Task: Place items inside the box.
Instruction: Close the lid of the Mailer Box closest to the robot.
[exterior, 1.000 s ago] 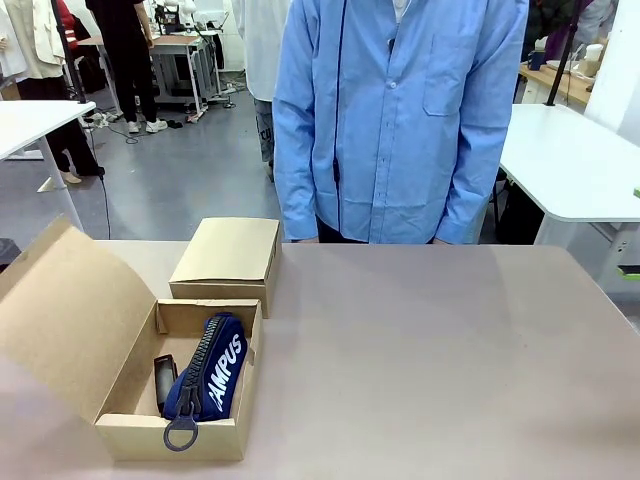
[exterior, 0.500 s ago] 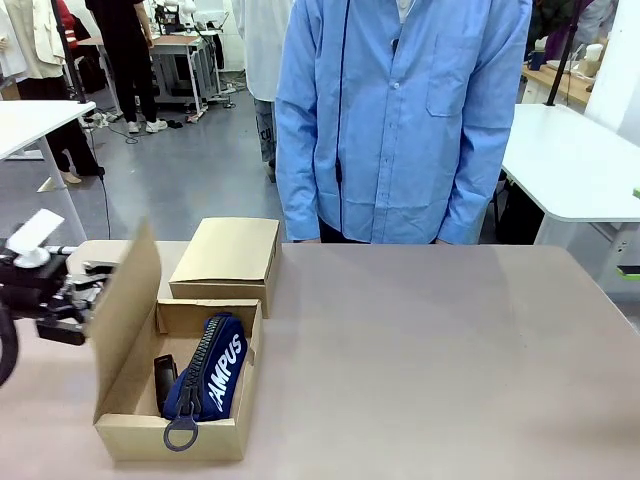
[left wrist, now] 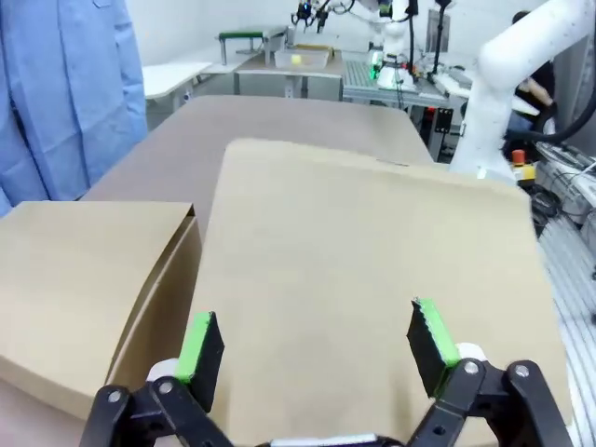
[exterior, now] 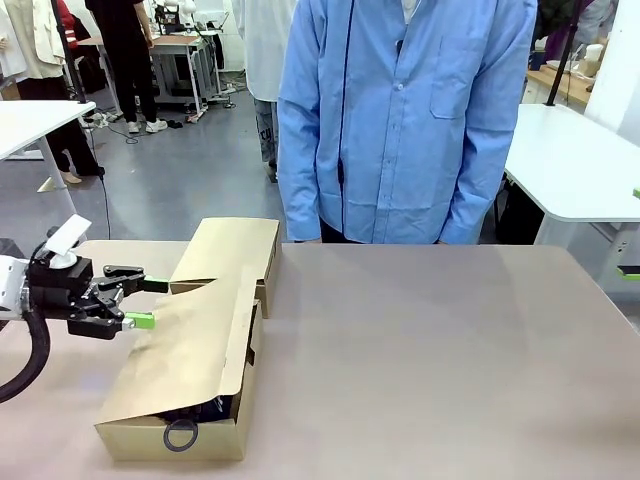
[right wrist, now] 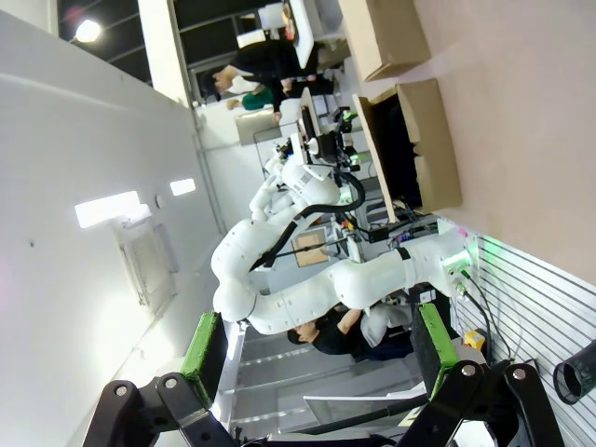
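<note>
From here the box's lid (exterior: 190,340) hides nearly all its contents; I see just a dark zip ring (exterior: 181,435) at the front. My left arm (exterior: 15,300) runs off-frame.

The box's lid (exterior: 190,345) — laid open to the left a second ago, upright half a second ago — now slopes down over the box (exterior: 175,438), hiding most of the navy pouch. The left gripper (exterior: 145,303) has come in from the left, jaws spread, beside the lid.
</note>
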`<state>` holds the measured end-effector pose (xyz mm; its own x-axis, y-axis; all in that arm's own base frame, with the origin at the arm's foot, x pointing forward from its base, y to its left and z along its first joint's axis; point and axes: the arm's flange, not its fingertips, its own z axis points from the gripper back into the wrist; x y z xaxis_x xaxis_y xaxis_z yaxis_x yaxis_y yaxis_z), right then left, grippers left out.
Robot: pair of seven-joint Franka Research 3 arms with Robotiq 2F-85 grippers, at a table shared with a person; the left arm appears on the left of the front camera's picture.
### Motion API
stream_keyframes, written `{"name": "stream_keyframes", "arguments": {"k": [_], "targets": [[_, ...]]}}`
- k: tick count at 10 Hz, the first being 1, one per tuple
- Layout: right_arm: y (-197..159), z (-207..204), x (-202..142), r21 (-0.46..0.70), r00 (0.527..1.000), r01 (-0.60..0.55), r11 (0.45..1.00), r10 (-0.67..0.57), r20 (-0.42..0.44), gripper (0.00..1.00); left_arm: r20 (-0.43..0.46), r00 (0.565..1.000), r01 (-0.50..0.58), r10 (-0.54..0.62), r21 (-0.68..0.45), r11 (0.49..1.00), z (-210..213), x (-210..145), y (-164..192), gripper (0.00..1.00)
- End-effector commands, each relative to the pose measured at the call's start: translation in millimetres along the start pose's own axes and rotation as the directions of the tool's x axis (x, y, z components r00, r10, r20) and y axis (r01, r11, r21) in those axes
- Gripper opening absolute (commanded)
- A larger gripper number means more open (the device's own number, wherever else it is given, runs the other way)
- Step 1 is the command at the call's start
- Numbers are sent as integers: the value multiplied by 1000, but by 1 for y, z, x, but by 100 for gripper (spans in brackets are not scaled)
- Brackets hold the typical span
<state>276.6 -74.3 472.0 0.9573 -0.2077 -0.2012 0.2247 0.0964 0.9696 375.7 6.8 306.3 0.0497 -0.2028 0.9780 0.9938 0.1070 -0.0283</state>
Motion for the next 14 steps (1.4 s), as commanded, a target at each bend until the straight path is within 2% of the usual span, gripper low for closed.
{"name": "stream_keyframes", "arguments": {"k": [1, 3, 5, 7, 8, 9, 11, 14], "targets": [[3, 1, -1, 18, 1000, -8, 1000, 8, -2, 100, 5, 1000, 19, -19, -33, 999, -9, -2, -5, 100], [3, 1, -1, 18, 1000, -8, 1000, 8, -2, 100, 24, 999, 35, -34, -31, 999, -32, -2, -19, 100], [3, 1, -1, 18, 1000, -8, 1000, 8, -2, 100, 17, 1000, 8, -10, 79, 997, -58, 0, -40, 100], [3, 1, -1, 18, 1000, -8, 1000, 8, -2, 100, -31, 1000, 2, 3, 150, 989, -71, -8, -57, 100], [3, 1, -1, 18, 1000, -8, 1000, 8, -2, 100, -62, 998, 19, -12, 124, 992, -72, -13, -64, 100], [3, 1, -1, 18, 1000, -8, 1000, 8, -2, 100, -88, 996, 26, -22, 43, 999, -68, -16, -69, 100], [3, 1, -1, 18, 1000, -8, 1000, 8, -2, 100, -75, 996, 49, -52, -44, 998, -57, -17, -76, 100], [3, 1, -1, 18, 1000, -8, 1000, 8, -2, 100, -62, 995, 78, -81, -59, 995, -52, -18, -80, 100]]}}
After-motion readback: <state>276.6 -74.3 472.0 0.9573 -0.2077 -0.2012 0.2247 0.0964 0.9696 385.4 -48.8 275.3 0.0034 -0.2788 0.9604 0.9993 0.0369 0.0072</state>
